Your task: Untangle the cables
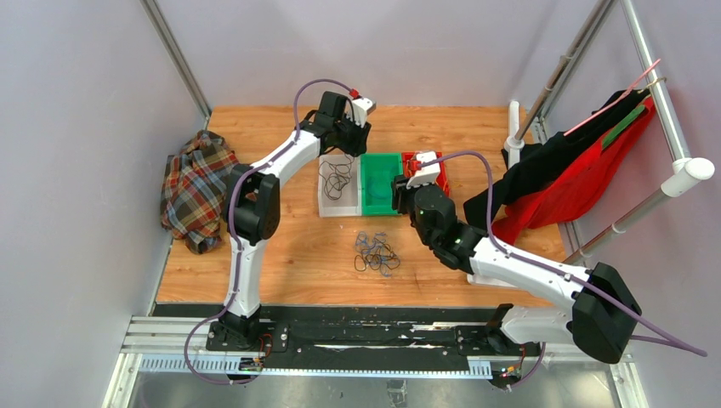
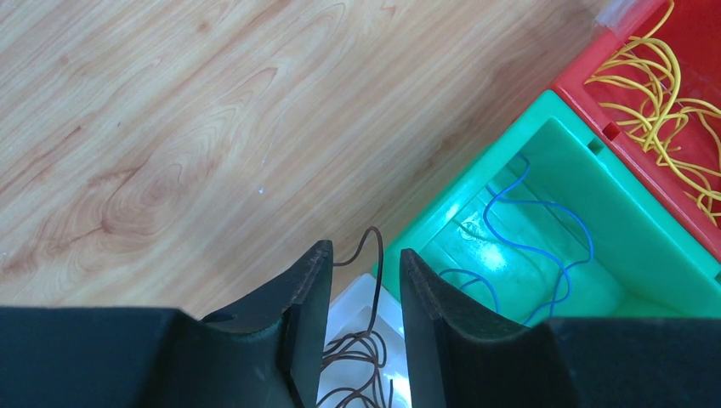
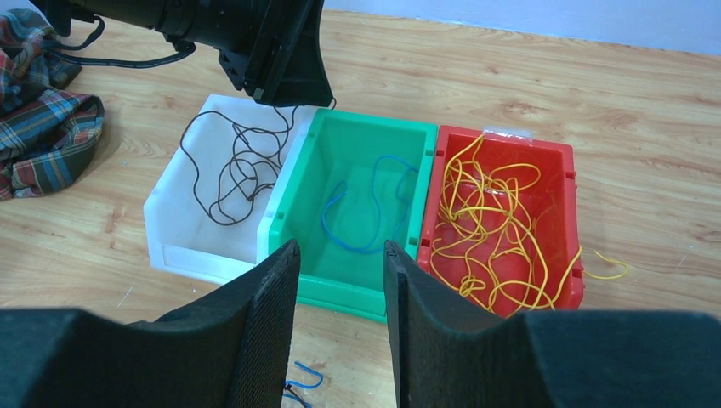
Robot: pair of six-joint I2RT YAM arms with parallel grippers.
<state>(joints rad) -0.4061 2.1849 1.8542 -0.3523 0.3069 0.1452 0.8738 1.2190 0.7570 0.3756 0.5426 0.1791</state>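
In the top view, 3 bins sit side by side mid-table: a white bin, a green bin at its 3 o'clock, and a red bin further toward 3 o'clock.

The sorted cables lie inside them. We see the black cables coiled in the white bin, a blue cable in the green bin, and the yellow cables heaped in the red bin, 1 yellow end trailing over its wall onto the wood. A small tangle of dark and blue strands lies on the table at 6 o'clock of the bins.

The left gripper hovers over the 12 o'clock end of the white bin. Its jaws are released, and 1 black strand loops up through the gap, unpinched.

The right gripper hangs at the 3 o'clock side of the green bin, jaws parted, nothing between them.

A plaid cloth lies at the table's 9 o'clock edge. Red and black garments hang on a rack at 3 o'clock.
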